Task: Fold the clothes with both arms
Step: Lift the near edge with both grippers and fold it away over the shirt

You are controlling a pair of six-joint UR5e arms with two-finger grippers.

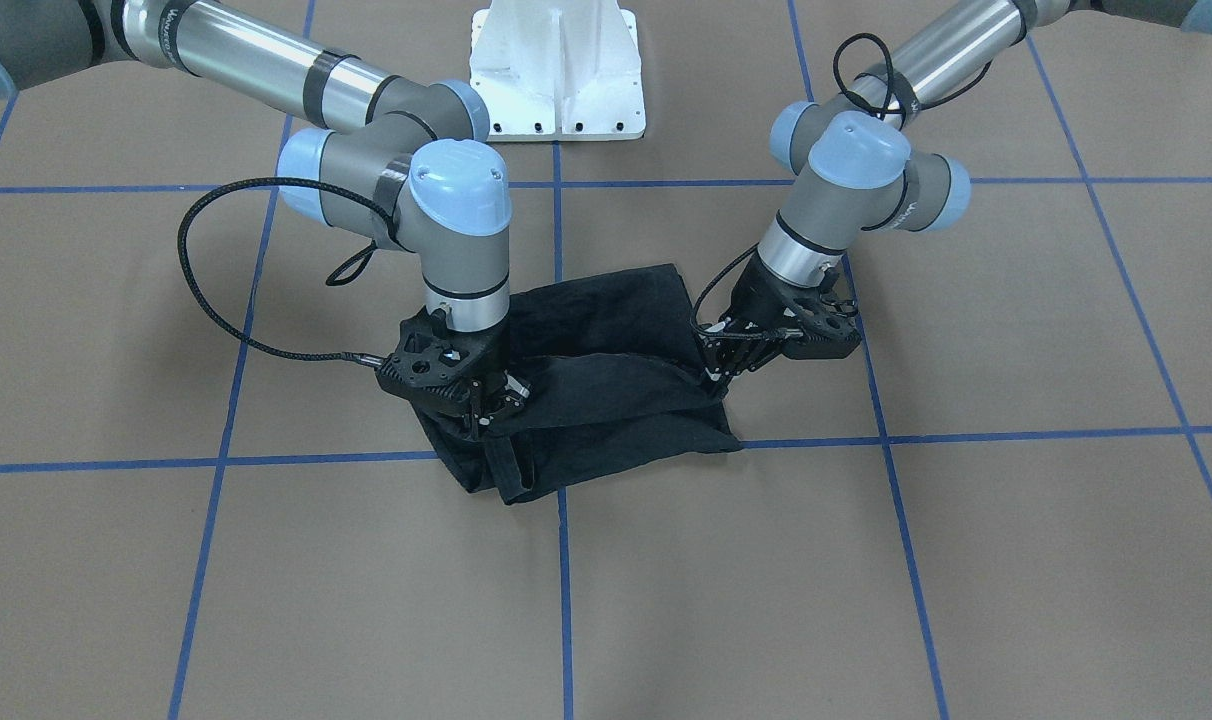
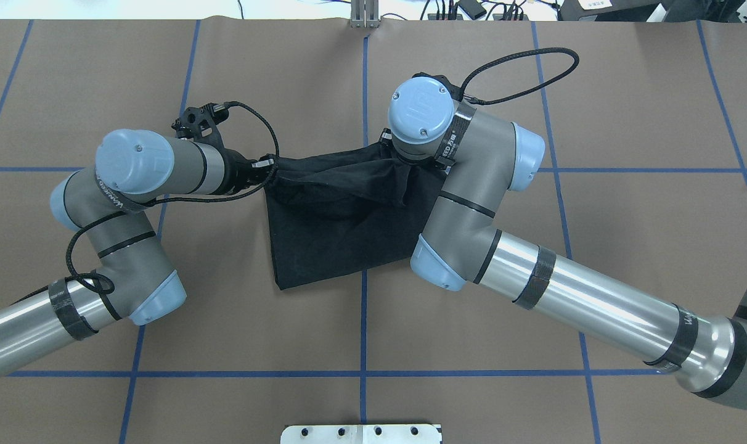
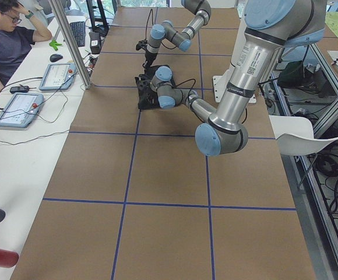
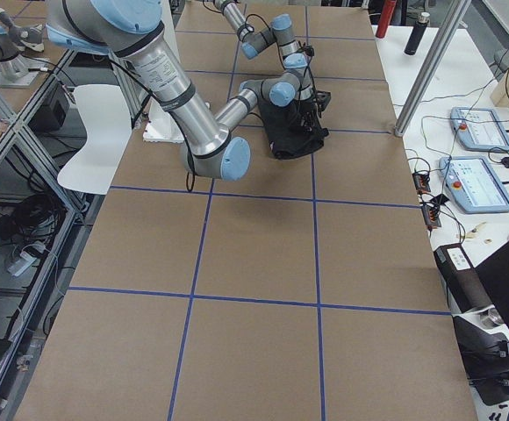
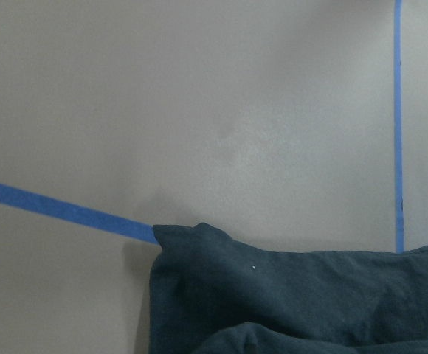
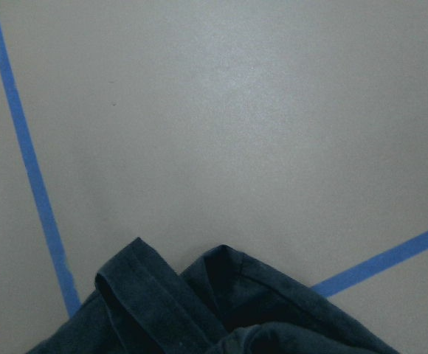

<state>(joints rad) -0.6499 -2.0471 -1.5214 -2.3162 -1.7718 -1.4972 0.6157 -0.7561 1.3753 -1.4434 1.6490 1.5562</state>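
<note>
Table (image 1: 966, 580), one T-shirt (image 1: 606, 330), left claw (image 1: 714, 378), right claw (image 1: 486, 415)

The left arm (image 2: 127, 246) and right arm (image 2: 595, 302) are polished silver tubes joined by matte grey elbows with rounded light blue caps (image 2: 420, 111), each dotted with small screws. Black bands (image 2: 529, 276) ring the tubes; braided black cables (image 1: 180, 243) loop to the black, skeletal left pincer (image 1: 712, 377) and right pincer (image 1: 486, 420).

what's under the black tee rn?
Only the brown table cover and two blue tape lines visibly run under the T-shirt. Anything between its folded layers is hidden.
</note>
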